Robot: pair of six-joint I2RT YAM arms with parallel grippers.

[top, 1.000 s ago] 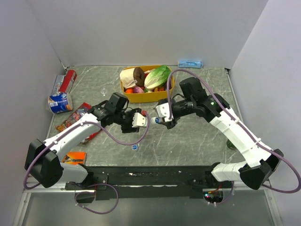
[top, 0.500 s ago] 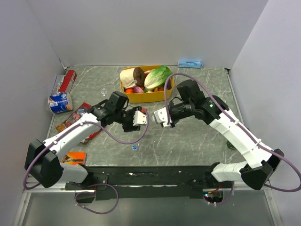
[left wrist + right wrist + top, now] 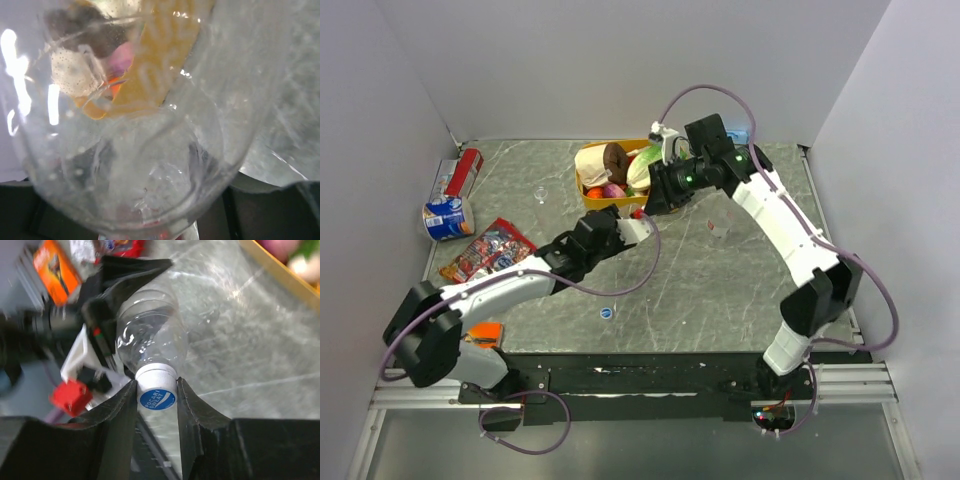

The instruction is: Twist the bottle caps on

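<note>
My left gripper (image 3: 636,224) is shut on the body of a clear bottle (image 3: 150,337), which fills the left wrist view (image 3: 150,150). My right gripper (image 3: 156,388) is shut on a white bottle cap with a blue top (image 3: 157,399) that sits on this bottle's neck. The two grippers meet just in front of the yellow tub (image 3: 605,207), with my right gripper (image 3: 653,200) coming from above. A second clear bottle (image 3: 718,228) stands on the table to the right. A loose blue cap (image 3: 606,313) lies near the front. A small clear object (image 3: 540,193) lies at the back left.
The yellow tub holds toy food. A blue can and a red box (image 3: 468,168) lie at the left wall, snack packets (image 3: 485,250) beside the left arm, an orange packet (image 3: 480,335) near its base. A blue object (image 3: 725,135) lies at the back wall.
Both grippers have moved from mid-table toward the yellow tub. The right arm has swung up and over, and its fingers now grip the cap on the bottle held by the left gripper.
</note>
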